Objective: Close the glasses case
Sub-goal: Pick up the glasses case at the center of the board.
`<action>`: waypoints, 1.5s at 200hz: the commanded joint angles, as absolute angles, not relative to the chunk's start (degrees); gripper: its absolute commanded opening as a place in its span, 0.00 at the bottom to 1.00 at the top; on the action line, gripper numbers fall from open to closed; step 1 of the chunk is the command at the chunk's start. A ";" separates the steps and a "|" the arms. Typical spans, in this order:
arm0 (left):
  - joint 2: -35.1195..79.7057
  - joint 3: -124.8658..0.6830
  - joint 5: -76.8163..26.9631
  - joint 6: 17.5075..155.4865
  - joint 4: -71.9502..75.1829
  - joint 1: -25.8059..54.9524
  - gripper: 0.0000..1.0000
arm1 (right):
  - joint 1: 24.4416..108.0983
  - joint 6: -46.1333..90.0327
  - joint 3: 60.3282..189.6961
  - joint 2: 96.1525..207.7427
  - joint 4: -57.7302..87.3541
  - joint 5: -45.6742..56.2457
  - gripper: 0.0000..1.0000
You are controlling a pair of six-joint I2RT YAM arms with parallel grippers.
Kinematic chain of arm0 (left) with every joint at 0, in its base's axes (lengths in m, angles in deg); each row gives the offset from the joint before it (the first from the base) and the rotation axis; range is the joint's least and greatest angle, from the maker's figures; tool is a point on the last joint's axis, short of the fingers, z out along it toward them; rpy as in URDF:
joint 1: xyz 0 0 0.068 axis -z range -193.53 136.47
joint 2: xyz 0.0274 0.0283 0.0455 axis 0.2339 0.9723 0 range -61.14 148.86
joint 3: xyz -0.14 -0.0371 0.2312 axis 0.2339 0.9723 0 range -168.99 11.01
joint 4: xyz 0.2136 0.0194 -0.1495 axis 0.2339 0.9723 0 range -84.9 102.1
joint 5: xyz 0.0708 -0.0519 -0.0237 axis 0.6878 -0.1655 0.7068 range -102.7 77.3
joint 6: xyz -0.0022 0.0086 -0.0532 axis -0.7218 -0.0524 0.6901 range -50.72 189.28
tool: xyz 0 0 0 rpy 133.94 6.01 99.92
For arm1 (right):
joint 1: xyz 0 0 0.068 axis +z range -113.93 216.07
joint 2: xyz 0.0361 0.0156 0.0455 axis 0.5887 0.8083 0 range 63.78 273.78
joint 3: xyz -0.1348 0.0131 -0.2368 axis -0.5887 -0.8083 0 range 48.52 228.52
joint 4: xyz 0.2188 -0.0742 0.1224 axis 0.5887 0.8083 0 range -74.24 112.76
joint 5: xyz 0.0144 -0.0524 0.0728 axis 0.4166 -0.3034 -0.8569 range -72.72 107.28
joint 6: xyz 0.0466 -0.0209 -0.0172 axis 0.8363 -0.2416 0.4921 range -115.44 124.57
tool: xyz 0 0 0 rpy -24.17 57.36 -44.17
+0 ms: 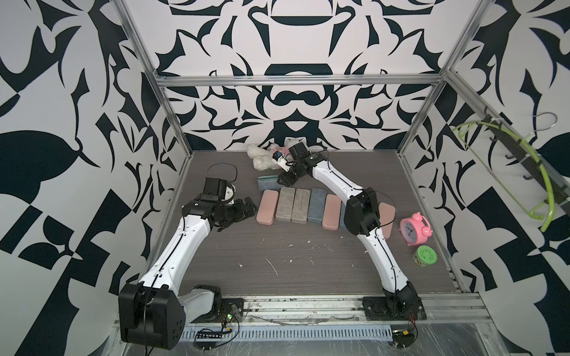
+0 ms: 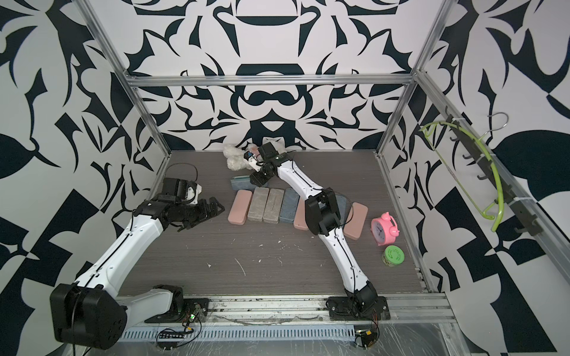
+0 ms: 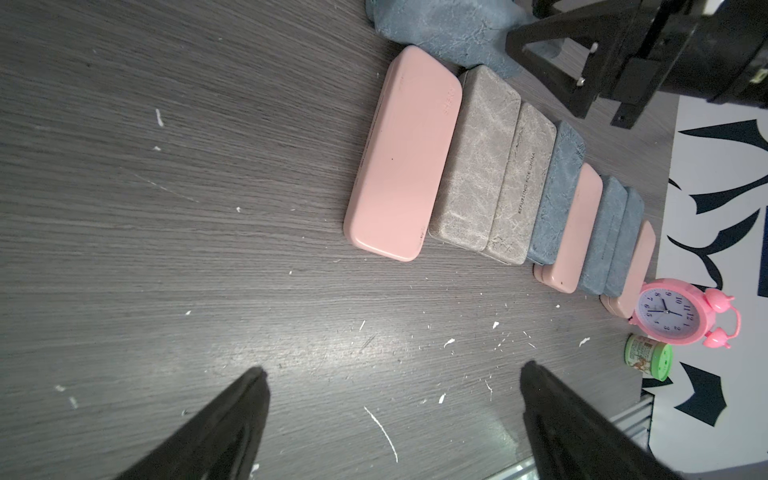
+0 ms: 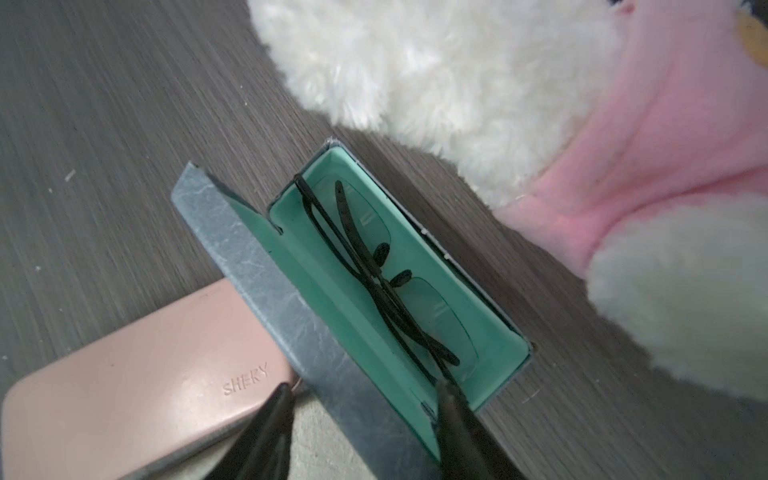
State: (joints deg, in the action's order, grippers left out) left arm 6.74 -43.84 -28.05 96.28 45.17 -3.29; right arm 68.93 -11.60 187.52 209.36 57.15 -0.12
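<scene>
Blue case (image 4: 484, 299): open, just beside the plush toy (image 4: 415, 62), glasses (image 4: 374, 270) inside
Right pincer (image 4: 365, 388): astride the lid (image 4: 257, 270); you cannot tell if it grips
Left pincer (image 3: 393, 369): spread wide, far from the toy
Risk: your inner finger (image 4: 453, 415) could snag the glasses as the lid drops

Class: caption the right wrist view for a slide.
Right gripper straddles the raised lid of an open blue case holding black glasses.

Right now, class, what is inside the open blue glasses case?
Folded black glasses lie on teal lining; a finger of the right gripper hides one corner of the case.
</scene>
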 commanded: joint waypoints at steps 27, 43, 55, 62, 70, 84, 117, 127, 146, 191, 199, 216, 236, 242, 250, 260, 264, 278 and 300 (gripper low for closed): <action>6.99 -43.26 -28.68 95.12 45.69 -3.72 0.99 | 69.31 -12.91 187.21 206.78 57.64 0.00 0.44; 7.01 -43.09 -28.77 94.98 45.67 -3.76 0.99 | 69.38 -13.34 187.38 206.77 58.04 -0.03 0.42; 6.96 -42.95 -28.78 94.82 45.55 -3.72 1.00 | 69.42 -13.42 187.49 206.74 58.07 -0.02 0.39; 6.93 -42.80 -28.77 94.81 45.50 -3.70 1.00 | 69.53 -13.37 187.56 206.73 58.04 0.03 0.38; 6.90 -42.78 -28.74 94.77 45.53 -3.73 1.00 | 69.59 -13.42 187.64 206.74 58.04 -0.02 0.36; 6.97 -42.69 -28.78 94.68 45.53 -3.83 1.00 | 69.73 -13.37 187.95 206.62 58.04 -0.03 0.35; 7.06 -42.71 -28.80 94.50 45.46 -4.02 0.99 | 70.17 -13.54 188.05 206.10 58.13 -0.12 0.34; 7.02 -42.68 -28.85 94.41 45.45 -3.98 0.99 | 70.32 -13.62 188.08 205.79 58.13 0.14 0.32; 7.24 -42.64 -29.04 94.33 45.42 -4.08 1.00 | 70.43 -13.55 188.00 205.27 57.82 0.73 0.30; 7.24 -42.35 -29.20 94.33 44.91 -4.17 1.00 | 70.64 -13.19 187.91 204.67 57.10 1.93 0.26; 7.35 -42.42 -29.27 94.33 44.87 -4.13 1.00 | 70.65 -13.16 187.92 204.68 56.83 2.40 0.26; 7.40 -42.30 -29.39 94.24 44.90 -4.18 1.00 | 70.66 -12.82 187.84 204.67 56.11 3.40 0.22; 7.40 -42.25 -29.54 94.24 44.70 -4.15 1.00 | 70.63 -12.35 187.58 202.88 55.15 3.91 0.22; 7.47 -42.14 -29.65 94.24 44.56 -4.20 1.00 | 70.61 -12.23 187.56 202.75 55.13 4.01 0.22; 7.57 -42.08 -29.82 94.30 44.40 -4.22 1.00 | 70.69 -12.21 187.56 202.57 55.05 4.28 0.22; 7.75 -41.86 -30.00 94.49 44.12 -4.28 1.00 | 70.63 -12.11 187.42 202.24 54.55 4.71 0.21; 7.82 -41.82 -30.07 94.61 44.00 -4.17 1.00 | 70.59 -12.05 187.30 202.10 54.44 4.84 0.20; 8.24 -41.71 -30.27 94.74 43.56 -4.28 1.00 | 70.55 -12.12 186.87 201.54 54.03 5.28 0.20; 8.71 -41.63 -31.55 95.33 42.90 -4.25 1.00 | 70.52 -11.97 186.52 200.66 53.92 6.10 0.20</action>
State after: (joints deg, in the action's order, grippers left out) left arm 7.96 -42.24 -29.34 95.23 43.80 -3.94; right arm 70.35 -12.89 186.12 207.13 56.69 4.55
